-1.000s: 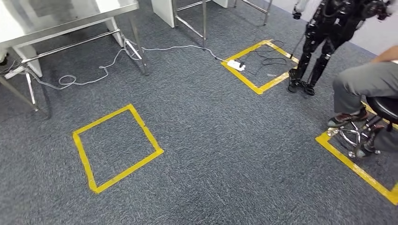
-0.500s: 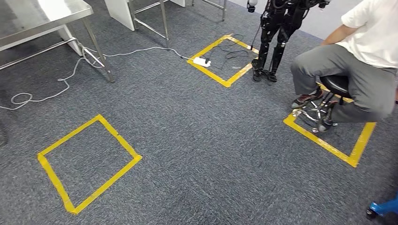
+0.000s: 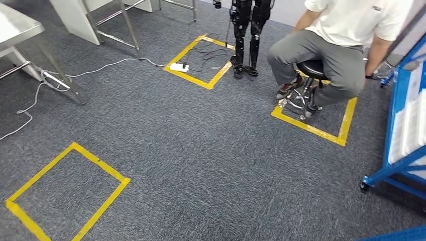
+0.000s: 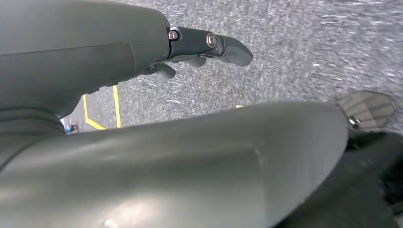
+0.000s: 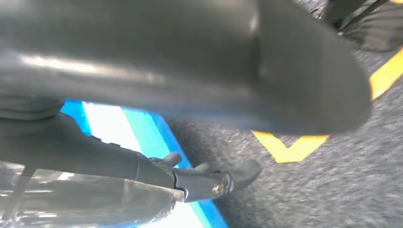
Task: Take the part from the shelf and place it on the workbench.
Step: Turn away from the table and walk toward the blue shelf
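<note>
A blue metal-framed wheeled shelf with pale panels stands at the right edge of the grey carpet, beside a person seated on a black stool. Whether it holds the part, I cannot tell. The left hand and right hand hang empty, fingers loosely apart.

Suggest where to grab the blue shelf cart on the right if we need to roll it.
Probably the near upright post of the blue shelf cart, approached from the open carpet side. It is a bare, slim vertical bar, while the shelves behind hold white items.
</note>
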